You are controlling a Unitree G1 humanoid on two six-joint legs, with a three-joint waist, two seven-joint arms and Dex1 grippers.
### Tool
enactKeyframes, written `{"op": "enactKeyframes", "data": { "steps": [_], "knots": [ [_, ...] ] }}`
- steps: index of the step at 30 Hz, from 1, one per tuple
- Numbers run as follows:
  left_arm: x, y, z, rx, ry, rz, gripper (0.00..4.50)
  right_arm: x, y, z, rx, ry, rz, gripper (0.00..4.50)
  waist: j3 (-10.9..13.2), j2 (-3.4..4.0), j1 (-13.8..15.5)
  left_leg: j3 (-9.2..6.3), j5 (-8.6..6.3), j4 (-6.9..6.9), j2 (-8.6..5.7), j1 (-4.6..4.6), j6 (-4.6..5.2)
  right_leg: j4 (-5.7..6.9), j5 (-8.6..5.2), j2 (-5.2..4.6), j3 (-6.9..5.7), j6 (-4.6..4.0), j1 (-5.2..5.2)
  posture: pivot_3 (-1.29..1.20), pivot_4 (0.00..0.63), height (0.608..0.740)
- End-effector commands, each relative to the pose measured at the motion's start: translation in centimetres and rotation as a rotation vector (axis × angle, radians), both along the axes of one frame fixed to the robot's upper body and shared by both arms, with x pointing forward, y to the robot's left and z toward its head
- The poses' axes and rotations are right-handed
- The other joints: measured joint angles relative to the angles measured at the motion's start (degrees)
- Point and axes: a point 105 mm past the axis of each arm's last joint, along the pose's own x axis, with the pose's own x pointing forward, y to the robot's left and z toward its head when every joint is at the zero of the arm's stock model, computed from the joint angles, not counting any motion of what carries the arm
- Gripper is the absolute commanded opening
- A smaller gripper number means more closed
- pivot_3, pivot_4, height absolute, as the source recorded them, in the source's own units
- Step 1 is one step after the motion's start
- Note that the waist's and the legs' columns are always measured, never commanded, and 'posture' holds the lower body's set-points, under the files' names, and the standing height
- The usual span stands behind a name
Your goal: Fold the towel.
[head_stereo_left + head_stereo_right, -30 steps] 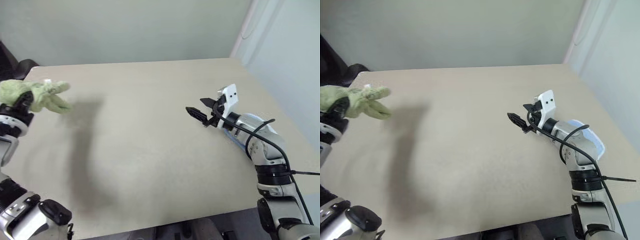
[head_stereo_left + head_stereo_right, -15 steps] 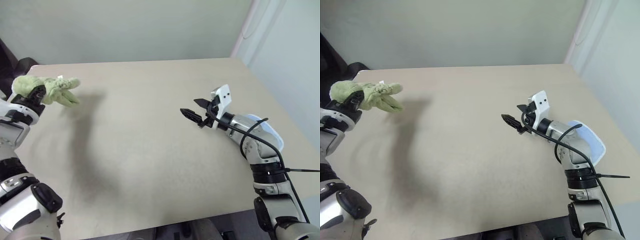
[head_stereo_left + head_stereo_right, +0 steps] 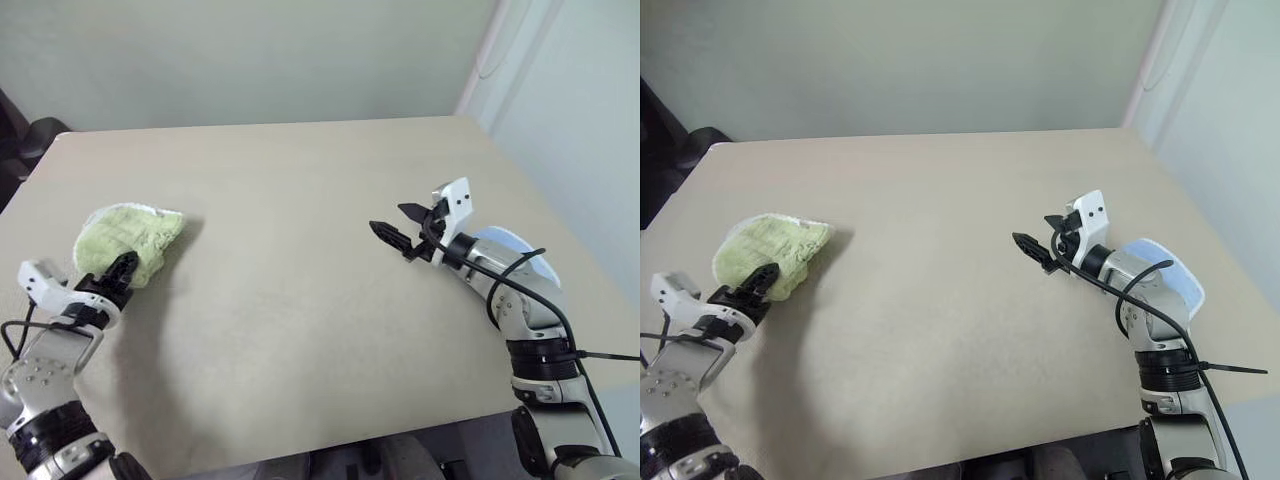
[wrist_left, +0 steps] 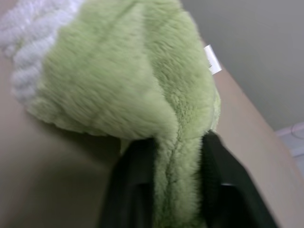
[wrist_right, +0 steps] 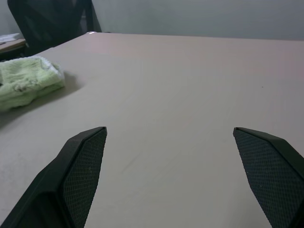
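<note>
While the towel [image 3: 128,238] lies bunched in a rounded heap on the table [image 3: 300,300], the left gripper [image 3: 120,271] sits at its near edge, pointing into it. The left wrist view shows a ridge of green pile running between the two black fingers [image 4: 135,190]; the cloth fills the gap, but whether the pads are pressing or already slack I cannot tell.

Key relation: heap lies directly ahead of the left fingertips, touching them, and extends away from that hand toward the table's far side. White edging [image 4: 28,42] shows on one flank of the heap, loop tag [image 4: 213,59] on the other.

Right gripper [image 3: 398,229]: fingers spread wide, nothing between them, hovering above the table. Towel is well apart from it, off toward its fingertip side and across the tabletop.

Judgement: left arm is far nearer. No fold is formed yet; the cloth needs spreading flat first, and the right hand would have to cross to reach a corner.
</note>
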Motion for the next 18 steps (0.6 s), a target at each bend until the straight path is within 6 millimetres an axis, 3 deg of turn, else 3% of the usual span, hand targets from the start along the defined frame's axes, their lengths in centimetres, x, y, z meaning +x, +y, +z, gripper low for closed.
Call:
{"op": "enactKeyframes", "data": {
  "steps": [1, 6, 11, 18],
  "knots": [
    [-0.6, 0.0, 2.0, -0.004, -0.079, 0.006, 2.71, 0.0, 0.1, 1.8, 0.000, -0.062, 0.015, 4.50, 0.01, 0.01, 0.00, 0.00, 0.01, 0.00, 0.00, 0.00, -0.02, 0.01, 0.00, 0.00, 0.00, 0.00, 0.00, 0.00, 0.150, 0.740],
    [-1.5, 0.3, 2.2, -0.029, -0.093, 0.011, 4.45, 0.2, 0.3, 1.8, -0.004, -0.062, 0.024, 4.50, 0.00, 0.01, -0.15, 0.01, 0.04, 0.00, 0.00, 0.04, -0.02, 0.03, 0.00, 0.00, 0.00, 0.00, 0.00, 0.00, 0.150, 0.740],
    [-2.6, 0.2, 1.4, -0.048, -0.074, -0.011, 4.48, 0.2, 0.3, 1.8, -0.004, -0.063, 0.025, 4.50, 0.00, 0.01, -0.15, 0.00, 0.04, -0.01, -0.01, 0.07, 0.06, 0.02, 0.00, 0.01, 0.00, 0.00, -0.01, 0.00, 0.150, 0.740],
    [-5.5, -2.0, -1.0, 0.002, 0.026, -0.189, 4.48, 0.1, 0.0, 2.1, -0.009, -0.070, 0.013, 4.50, 0.00, 0.01, -0.38, 0.01, -0.12, -0.01, -0.01, 0.08, -0.09, 0.01, -0.01, 0.01, 0.00, 0.01, -0.03, 0.00, 0.150, 0.740]
  ]
}}
